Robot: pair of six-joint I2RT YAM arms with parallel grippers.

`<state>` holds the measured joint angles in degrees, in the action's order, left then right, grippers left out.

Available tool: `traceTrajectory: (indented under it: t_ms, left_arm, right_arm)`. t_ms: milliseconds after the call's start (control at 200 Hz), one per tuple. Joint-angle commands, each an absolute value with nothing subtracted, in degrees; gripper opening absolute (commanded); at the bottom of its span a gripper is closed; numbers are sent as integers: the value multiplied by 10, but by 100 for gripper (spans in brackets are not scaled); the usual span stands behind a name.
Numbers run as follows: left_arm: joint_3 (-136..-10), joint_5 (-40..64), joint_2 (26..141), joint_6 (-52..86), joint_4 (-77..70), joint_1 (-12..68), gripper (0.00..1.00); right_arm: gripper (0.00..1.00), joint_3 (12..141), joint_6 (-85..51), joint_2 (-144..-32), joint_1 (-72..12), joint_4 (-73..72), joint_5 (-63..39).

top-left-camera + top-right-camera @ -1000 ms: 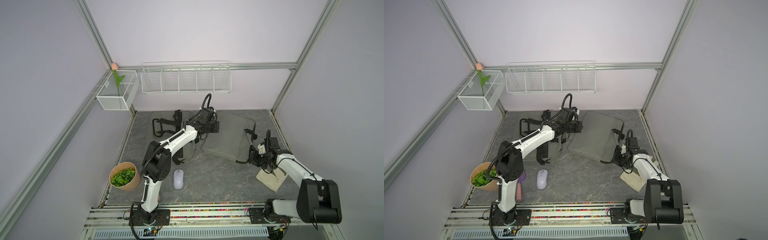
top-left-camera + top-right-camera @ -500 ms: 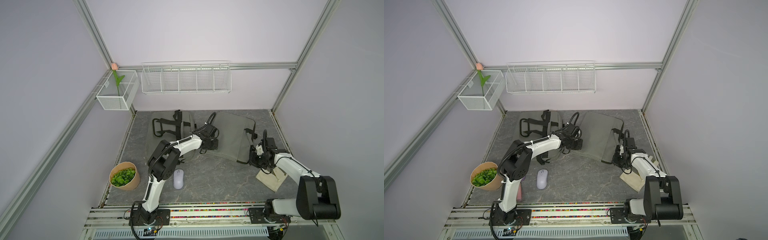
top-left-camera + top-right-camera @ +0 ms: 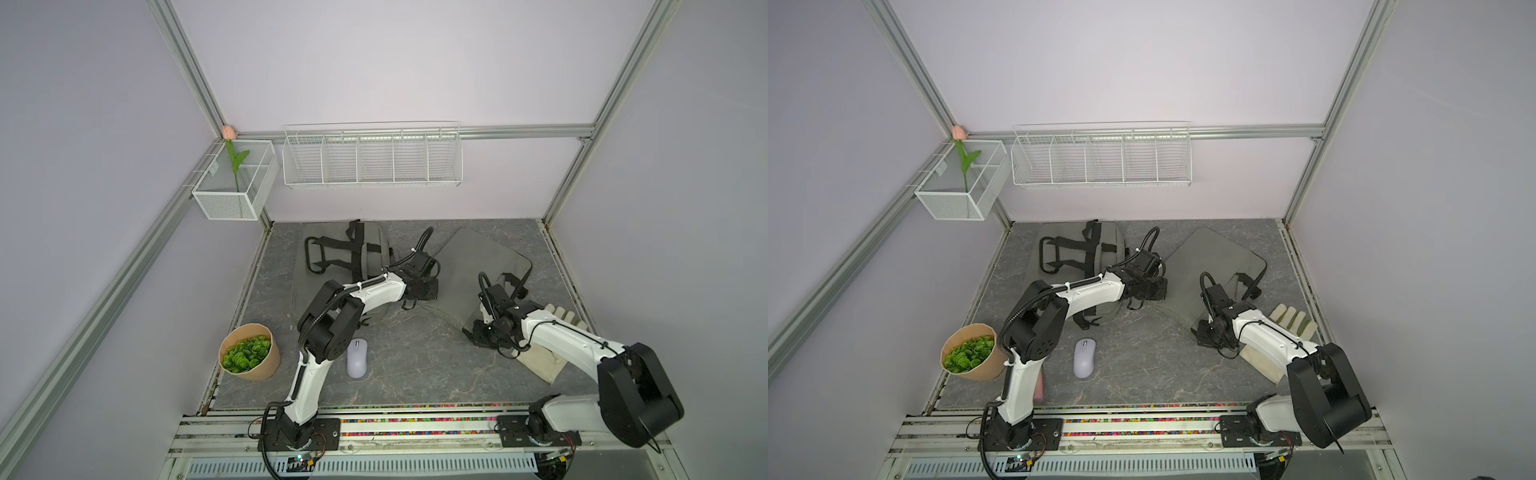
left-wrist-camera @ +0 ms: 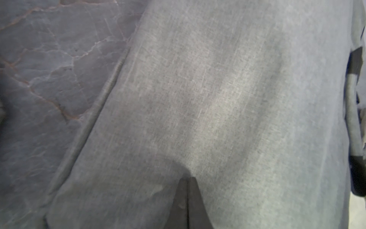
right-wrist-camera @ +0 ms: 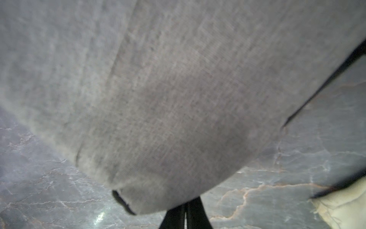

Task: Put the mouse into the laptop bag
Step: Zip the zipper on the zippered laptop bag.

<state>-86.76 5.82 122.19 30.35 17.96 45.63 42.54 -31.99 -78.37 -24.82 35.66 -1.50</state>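
A pale lilac mouse [image 3: 357, 357] [image 3: 1084, 357] lies on the dark marbled table near the front, just right of my left arm's elbow and clear of both grippers. The grey laptop bag [image 3: 478, 270] [image 3: 1208, 266] lies at the back, beside a grey backpack with black straps on its left. My left gripper [image 3: 428, 291] [image 4: 187, 179] is shut, its tips pressed on the bag's cloth [image 4: 217, 99] near its left corner. My right gripper [image 3: 478, 336] [image 5: 185, 206] is shut at the bag's near right corner [image 5: 158, 119]. That corner hangs over its tips and hides them.
A brown pot of green leaves [image 3: 249, 353] stands at the front left. A cream glove [image 3: 548, 365] lies under my right arm. One white wire basket hangs on the back wall, and one with a tulip on the left wall. Metal rails run along the table's front edge.
My left gripper has come from the back of the bag toward the front along its left side. My right gripper has shifted a little left and forward at the bag's corner. The mouse has not moved.
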Motion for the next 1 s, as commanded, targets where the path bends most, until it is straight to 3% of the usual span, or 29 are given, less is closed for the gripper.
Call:
traceTrajectory:
  t_ms: [0,195,450,665,995]
  left_arm:
    - [-816,97,1243,319,227,480,0]
    - [-739,98,1215,332,204,467,0]
    - [-677,137,1196,366,158,476,0]
    - [-786,150,1201,341,217,514,0]
    - [-1092,157,1228,277,311,518,0]
  right_arm:
    - [7,461,-335,-797,-211,310,-41]
    - [7,485,-293,-841,-99,296,-86]
    - [6,563,-268,-959,-63,265,-92]
    - [7,597,-265,-976,-42,257,-68]
    - [7,571,-250,-931,6,257,-80]
